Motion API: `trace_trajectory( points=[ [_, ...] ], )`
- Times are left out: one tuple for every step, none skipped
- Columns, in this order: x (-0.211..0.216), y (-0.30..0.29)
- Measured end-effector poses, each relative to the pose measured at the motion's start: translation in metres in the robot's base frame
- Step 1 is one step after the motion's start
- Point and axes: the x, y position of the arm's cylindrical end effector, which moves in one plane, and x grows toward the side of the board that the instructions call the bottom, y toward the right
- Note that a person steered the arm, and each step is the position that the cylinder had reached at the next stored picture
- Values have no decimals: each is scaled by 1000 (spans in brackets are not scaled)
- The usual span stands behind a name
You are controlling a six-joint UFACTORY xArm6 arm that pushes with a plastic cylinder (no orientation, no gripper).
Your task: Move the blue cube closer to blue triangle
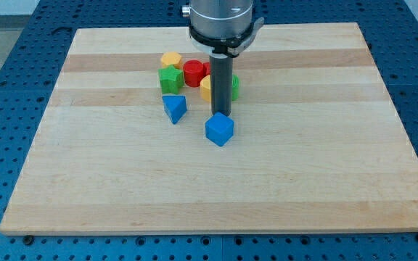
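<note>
The blue cube [219,130] lies near the middle of the wooden board [216,196]. The blue triangle [173,108] lies a short way to its upper left, apart from it. My tip [221,114] stands right at the cube's top edge, touching or almost touching it. The rod rises from there to the arm's head at the view's top.
A cluster of blocks sits above the triangle: a yellow block [170,59], a green block [170,80], a red cylinder [194,72], a yellow block [207,88] and a green block [234,87] partly hidden by the rod.
</note>
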Motion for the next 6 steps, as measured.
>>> trace_trajectory(
  points=[
    [5,46],
    [7,56],
    [52,26],
    [55,19],
    [55,18],
    [37,-8]
  ],
)
